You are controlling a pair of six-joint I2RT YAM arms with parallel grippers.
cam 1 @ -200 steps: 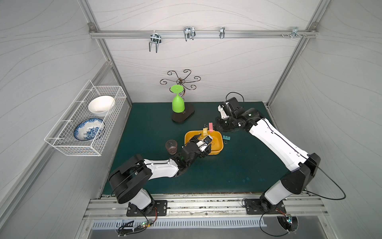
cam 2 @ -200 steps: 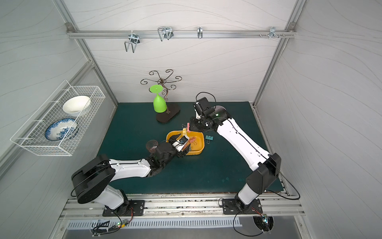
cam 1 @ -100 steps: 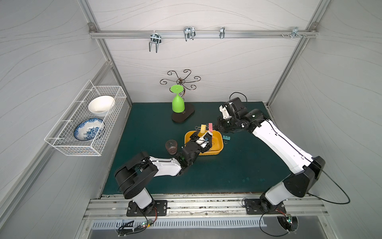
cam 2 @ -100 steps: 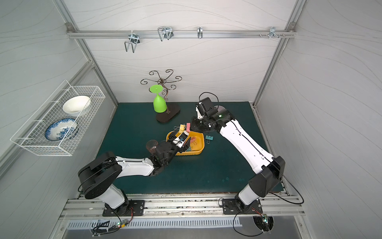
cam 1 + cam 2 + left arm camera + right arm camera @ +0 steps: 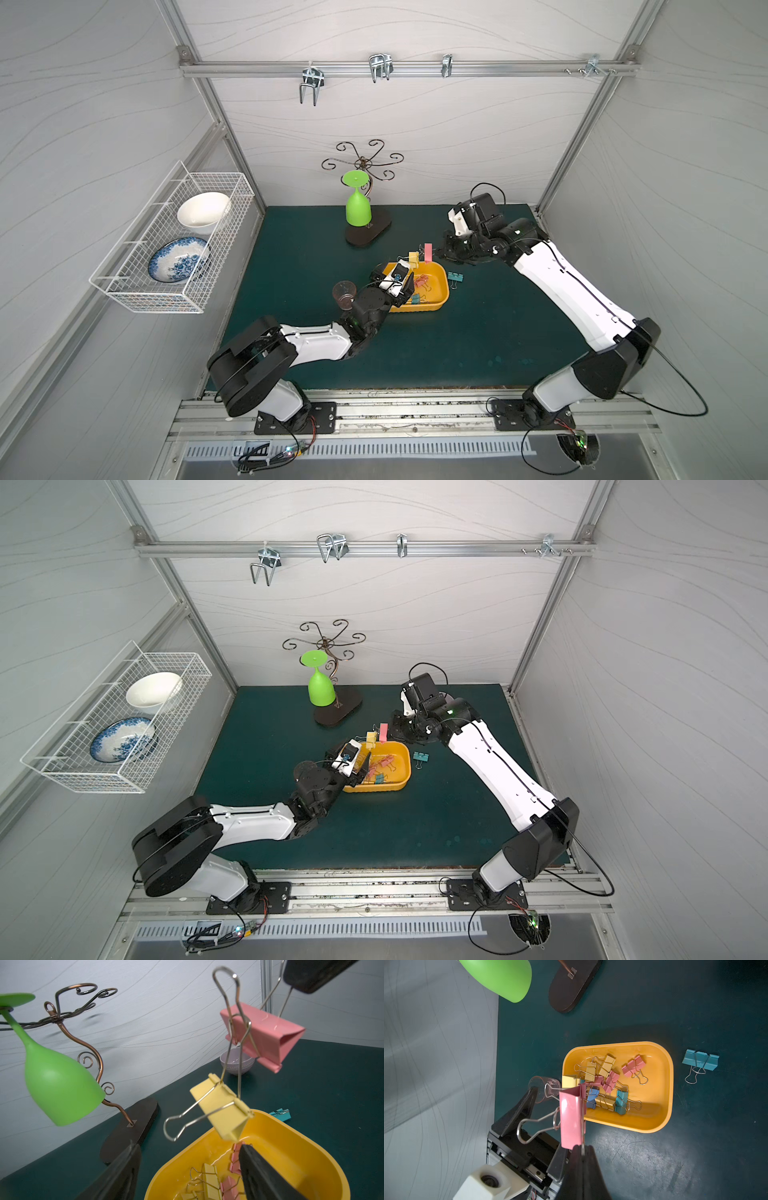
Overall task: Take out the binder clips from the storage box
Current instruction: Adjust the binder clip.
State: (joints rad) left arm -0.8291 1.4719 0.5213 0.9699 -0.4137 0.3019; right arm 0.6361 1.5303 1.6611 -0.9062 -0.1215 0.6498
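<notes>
Step in hand: extraction, with 2 clips up at once.

- The left gripper (image 5: 188, 1148) was raised above the left end of the storage box (image 5: 654, 1095), jaws wide apart and holding nothing.
- The box stood mid-surface with roughly 9 binder clips (image 5: 608, 1082) in a loose heap on its floor.
- Above that end hung a yellow clip (image 5: 224, 1111). 1 of its wire handles was hooked through a handle of the pink clip (image 5: 268, 1036) above it.
- The right gripper (image 5: 582, 1151) was clamped on the pink clip's other wire handle and carried both.

Next move, as I judged it: carry the linked pair sideways clear of the rim and set it on the surface. Alternatively, close the left gripper on the yellow clip and unhook it. The link looked loose, so a quick swing could drop the yellow clip back into the box.

Surroundings, left to right:
- The wire basket (image 5: 153, 299) on the wall held 2 bowls, well apart from the work.
- A small glass cup (image 5: 345, 293) stood just beside the left wrist and could be knocked.
- A green wine glass (image 5: 357, 208) hung inverted on its rack (image 5: 365, 162), behind the box.
- A lilac bowl (image 5: 236, 1064) stood further back.
- 1 teal clip (image 5: 699, 1059) lay on the surface right of the box, already out.
</notes>
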